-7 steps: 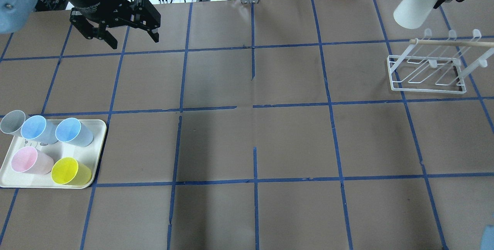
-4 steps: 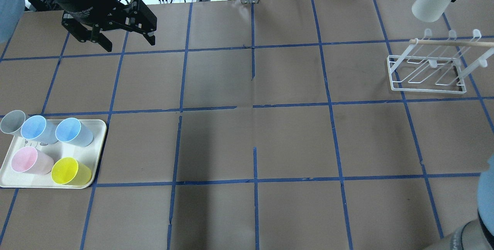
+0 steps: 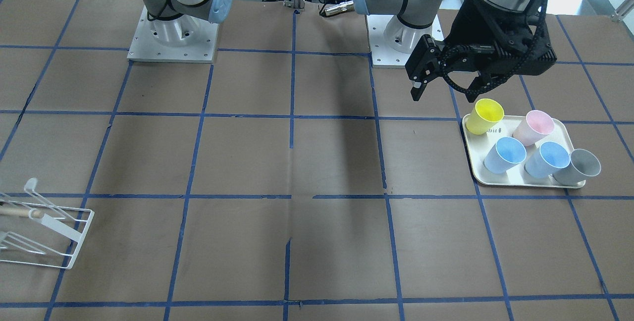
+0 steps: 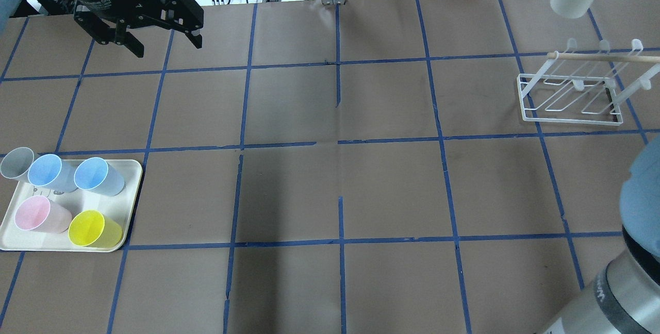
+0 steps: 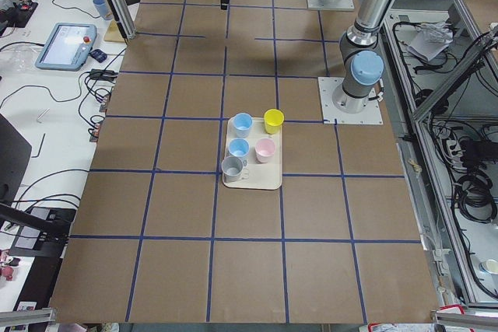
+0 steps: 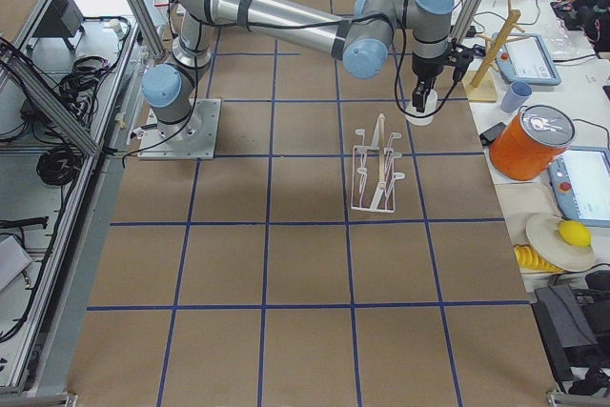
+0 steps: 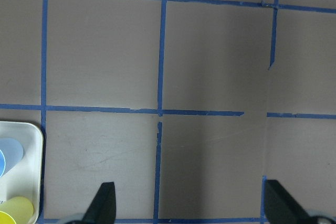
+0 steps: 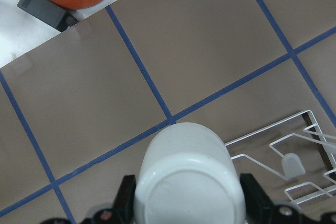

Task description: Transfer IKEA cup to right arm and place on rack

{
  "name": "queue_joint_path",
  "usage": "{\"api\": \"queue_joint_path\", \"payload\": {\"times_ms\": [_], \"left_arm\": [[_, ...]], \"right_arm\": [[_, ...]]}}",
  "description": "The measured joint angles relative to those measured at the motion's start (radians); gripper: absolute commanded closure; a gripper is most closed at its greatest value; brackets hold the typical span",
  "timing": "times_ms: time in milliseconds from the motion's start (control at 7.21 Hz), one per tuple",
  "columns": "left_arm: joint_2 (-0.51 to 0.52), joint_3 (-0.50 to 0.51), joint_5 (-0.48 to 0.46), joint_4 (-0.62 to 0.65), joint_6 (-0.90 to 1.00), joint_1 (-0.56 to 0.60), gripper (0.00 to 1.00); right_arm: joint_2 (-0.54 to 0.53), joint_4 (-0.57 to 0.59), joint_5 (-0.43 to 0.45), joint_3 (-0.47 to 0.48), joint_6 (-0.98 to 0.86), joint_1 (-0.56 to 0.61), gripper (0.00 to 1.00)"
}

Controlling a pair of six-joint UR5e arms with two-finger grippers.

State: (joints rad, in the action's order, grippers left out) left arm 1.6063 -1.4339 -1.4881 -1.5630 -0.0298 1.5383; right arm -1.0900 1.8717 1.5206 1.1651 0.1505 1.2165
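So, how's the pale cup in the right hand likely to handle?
Probably light and stiff: the right hand holds the upturned IKEA cup by its sides, undeformed. Its smooth tapered walls may slip. On a rack prong it might wobble.

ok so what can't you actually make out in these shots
Mouth of the IKEA cup: right wrist view shows only its base; the body hides the opening.
Right gripper: cut by the top edge overhead, by the bottom edge in its wrist view.
Rack: front-facing view's left edge cuts it off.
Print on the tray: cups partly cover it, too small to read.
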Motion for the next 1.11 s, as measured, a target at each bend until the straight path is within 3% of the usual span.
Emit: {"api": "queue_joint_path", "payload": {"times_ms": [1110], "left_arm": [[0.004,0.003,-0.001,-0.002,-0.012,0.0,0.0]], "right_arm": [[0.058,0.047,0.0,0.007,-0.017,-0.033,1.0]]}}
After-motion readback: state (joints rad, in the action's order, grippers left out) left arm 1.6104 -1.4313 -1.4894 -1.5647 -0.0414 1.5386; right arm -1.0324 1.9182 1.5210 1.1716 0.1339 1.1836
